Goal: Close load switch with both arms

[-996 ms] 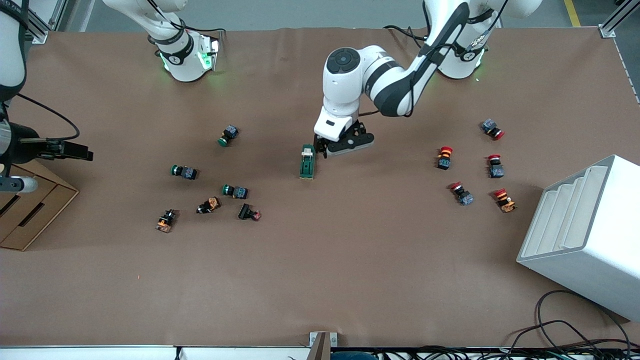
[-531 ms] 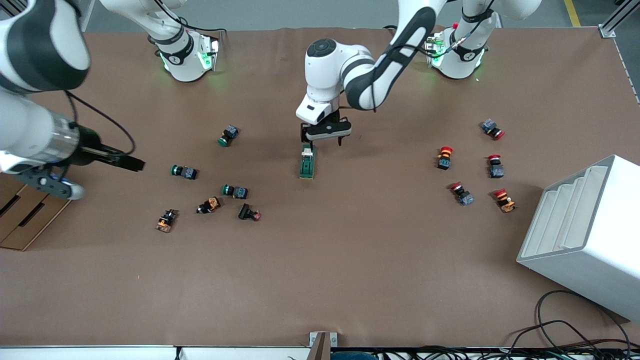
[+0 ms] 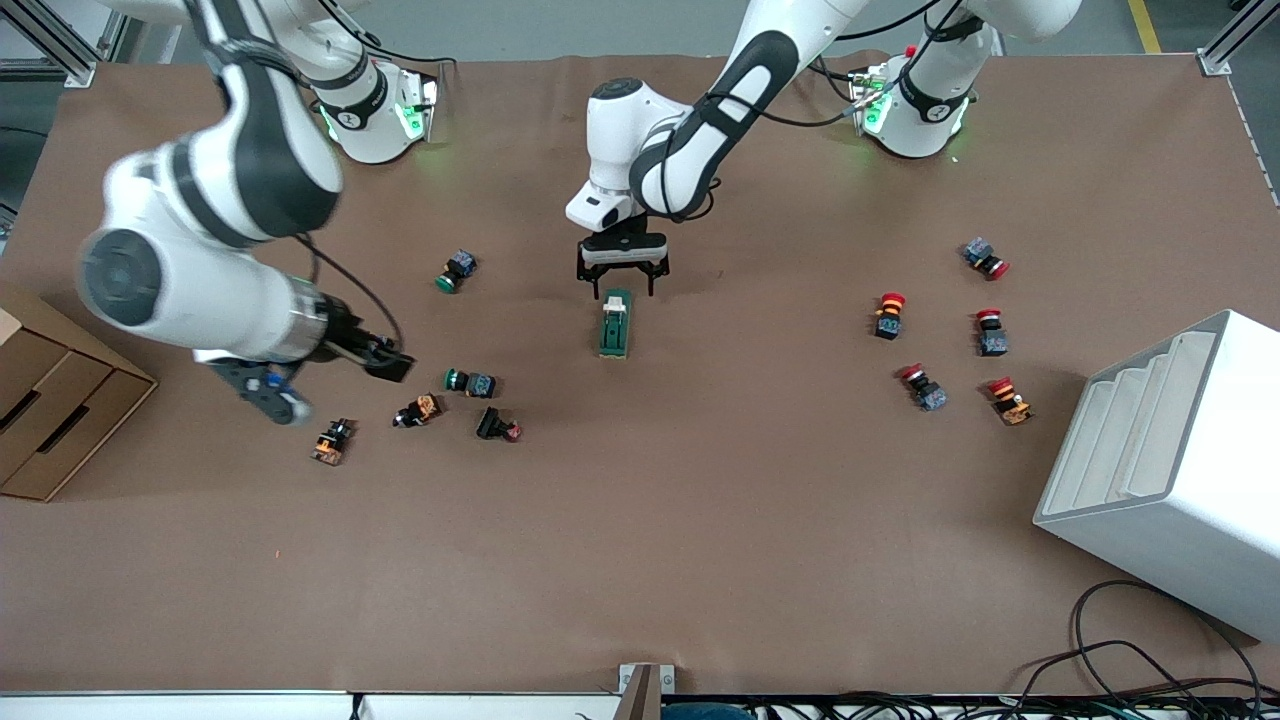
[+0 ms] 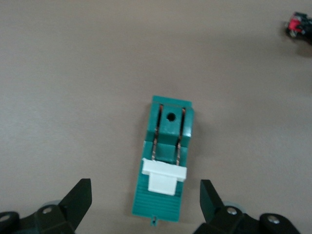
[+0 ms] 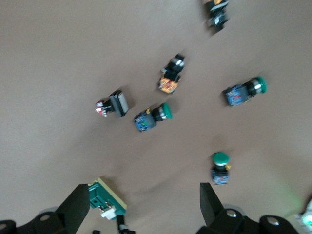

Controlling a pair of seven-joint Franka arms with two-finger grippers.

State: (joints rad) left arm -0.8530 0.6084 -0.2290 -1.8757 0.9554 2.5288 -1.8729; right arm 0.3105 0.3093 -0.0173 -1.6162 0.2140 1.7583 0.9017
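both arms swung inward since a second ago. left claw [image 3: 621,284] over the load switch [image 3: 615,323], fingers [image 4: 77,200] spread wide, nothing held. right claw [image 3: 388,365] spread too, empty, over the green push buttons [image 3: 470,381]. load switch flat mid-tabletop [image 3: 700,520], white handle [image 4: 164,176] exposed. approach step, judged; next: straddle body, then press handle.

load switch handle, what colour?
White, on the dark-green load switch. Clearest in the left wrist view.
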